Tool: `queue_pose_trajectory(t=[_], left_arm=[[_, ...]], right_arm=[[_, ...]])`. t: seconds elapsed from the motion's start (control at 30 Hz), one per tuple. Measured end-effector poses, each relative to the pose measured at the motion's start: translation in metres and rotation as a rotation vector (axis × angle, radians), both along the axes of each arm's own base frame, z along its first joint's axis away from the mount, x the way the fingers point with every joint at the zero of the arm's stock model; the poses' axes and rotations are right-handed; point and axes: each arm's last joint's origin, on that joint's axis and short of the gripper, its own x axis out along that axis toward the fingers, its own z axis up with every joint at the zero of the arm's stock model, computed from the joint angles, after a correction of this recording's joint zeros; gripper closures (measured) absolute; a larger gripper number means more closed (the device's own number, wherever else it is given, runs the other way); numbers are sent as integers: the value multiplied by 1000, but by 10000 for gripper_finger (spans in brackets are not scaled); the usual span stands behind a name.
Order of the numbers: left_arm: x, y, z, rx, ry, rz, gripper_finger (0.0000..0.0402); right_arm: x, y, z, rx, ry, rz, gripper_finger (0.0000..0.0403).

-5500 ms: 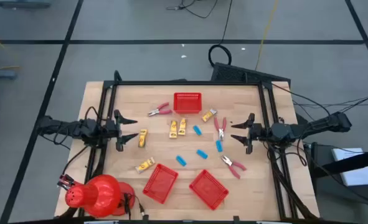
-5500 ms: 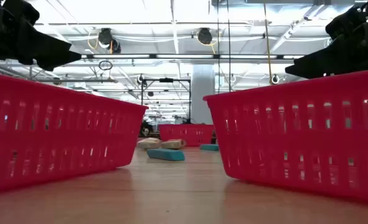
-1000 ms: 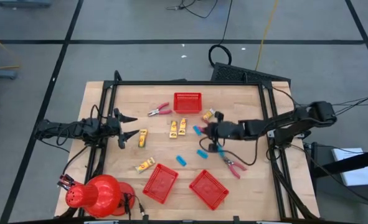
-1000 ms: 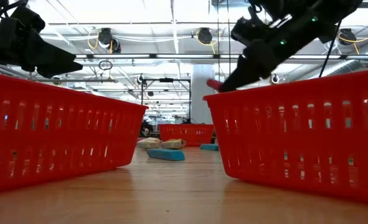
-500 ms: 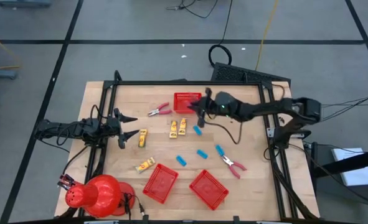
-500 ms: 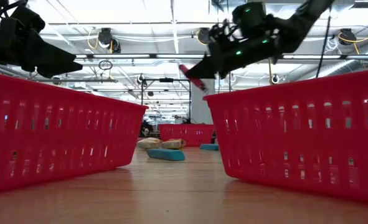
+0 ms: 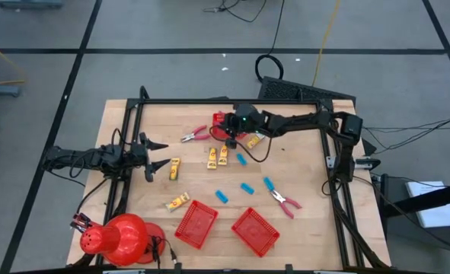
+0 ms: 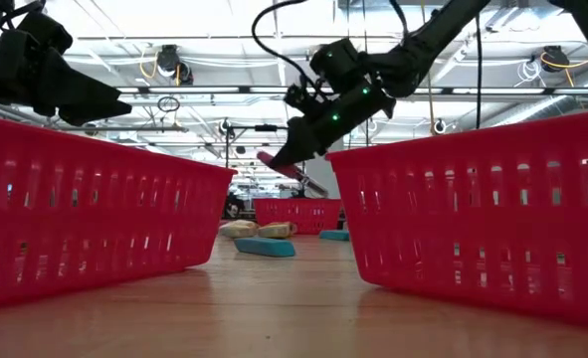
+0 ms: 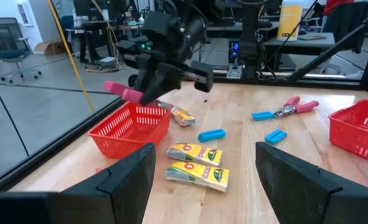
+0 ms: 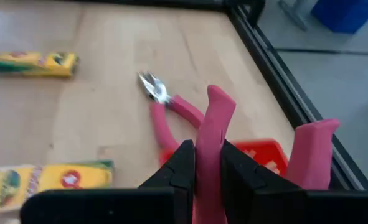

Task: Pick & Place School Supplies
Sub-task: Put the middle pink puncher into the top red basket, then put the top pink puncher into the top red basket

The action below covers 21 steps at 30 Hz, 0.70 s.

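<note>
My right gripper [image 7: 230, 129] is over the far red basket [image 7: 223, 122], shut on pink-handled pliers [image 10: 212, 134]. It also shows in the low view [image 8: 292, 151] and in the left wrist view [image 9: 147, 79], above the basket [image 9: 131, 127]. My left gripper [image 7: 157, 157] waits open and empty at the table's left side. Two more pliers [image 7: 195, 136] [image 7: 285, 202], yellow boxes [image 7: 217, 156] [image 7: 174, 169] [image 7: 177, 202] and light-blue blocks [image 7: 241, 160] [image 7: 247, 187] lie flat on the table. My right gripper pinches one pink handle [image 10: 210, 149] of the pliers between its two fingers. That handle's free end [image 9: 120, 91] sticks out past the fingertips, and the other handle [image 10: 314, 146] stands free beside them. The fingers slant down toward the table's left. The pliers are lifted clear above the basket; their metal head shows below the gripper.
Two red mesh baskets [image 7: 195, 224] [image 7: 254, 230] stand near the front edge, and a big red dome [image 7: 122, 237] stands at the front left corner. A dark frame rail [image 7: 232, 101] runs along the far edge. A yellow box [image 7: 255, 140] lies right of the far basket.
My right gripper has gone from the table's middle right toward the far edge and then left, ending over the far red basket. It has picked up the pink-handled pliers on the way and has stayed shut on them.
</note>
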Motion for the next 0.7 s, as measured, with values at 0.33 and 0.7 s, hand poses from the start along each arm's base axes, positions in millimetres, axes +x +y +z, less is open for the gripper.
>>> queue_pose_trajectory(t=[0.33,0.7], left_arm=[[0,0,0,-3,-3,1,128],[0,0,0,-4,-5,1,128]], right_arm=[[-11,-13,-8,44,93,-44,368],[-12,-12,-9,71,101,-51,242]])
